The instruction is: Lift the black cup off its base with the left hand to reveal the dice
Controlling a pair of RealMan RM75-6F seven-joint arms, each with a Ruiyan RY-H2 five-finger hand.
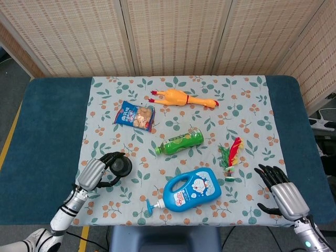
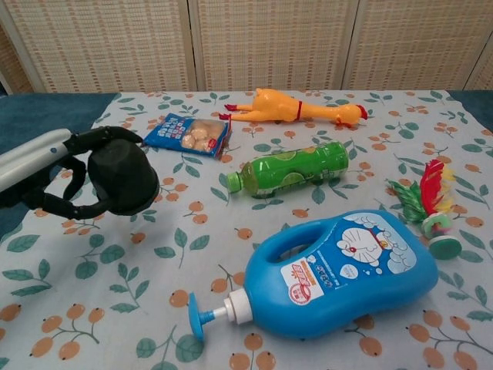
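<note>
Left robot hand (image 1: 93, 173) grips black cup (image 1: 121, 167); right robot hand (image 1: 281, 191) spread, empty.

Bright, even overhead light; soft faint shadows under objects; both views sharp, no glare, no visible blur.
</note>
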